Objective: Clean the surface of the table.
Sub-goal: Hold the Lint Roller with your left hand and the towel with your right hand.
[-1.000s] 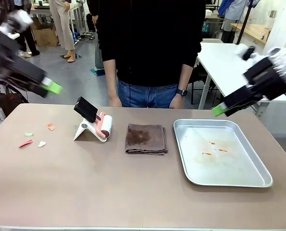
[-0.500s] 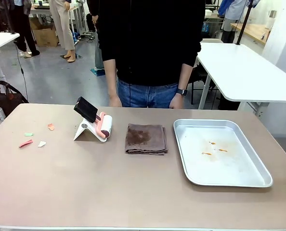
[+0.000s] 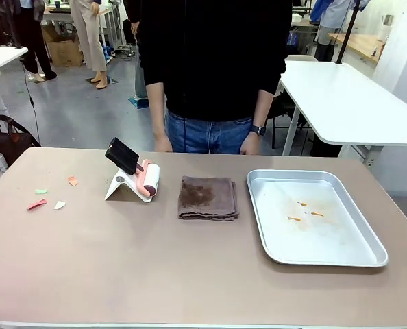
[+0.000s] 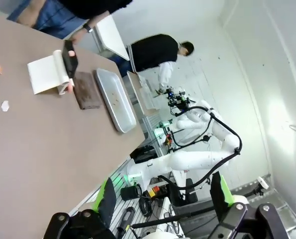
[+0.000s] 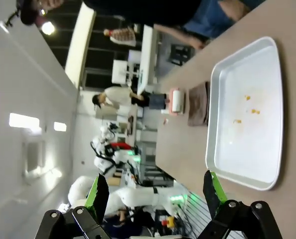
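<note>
The tan-brown table carries several small paper scraps near its left end. At the back middle a lint roller rests on a white stand, with a folded brown cloth to its right. In the left wrist view my left gripper hangs open and empty off the table's near side, far from the roller and cloth. My right gripper is also open and empty, off the table and well away from the tray.
A shallow metal tray with small orange stains lies on the right of the table; its rim is well away from my right gripper. A person in black stands at the far edge, hands low. White tables stand behind.
Both arms, raised at the left and right edges of the front view a second ago, have pulled back out of that picture. Nothing on the table has moved.
</note>
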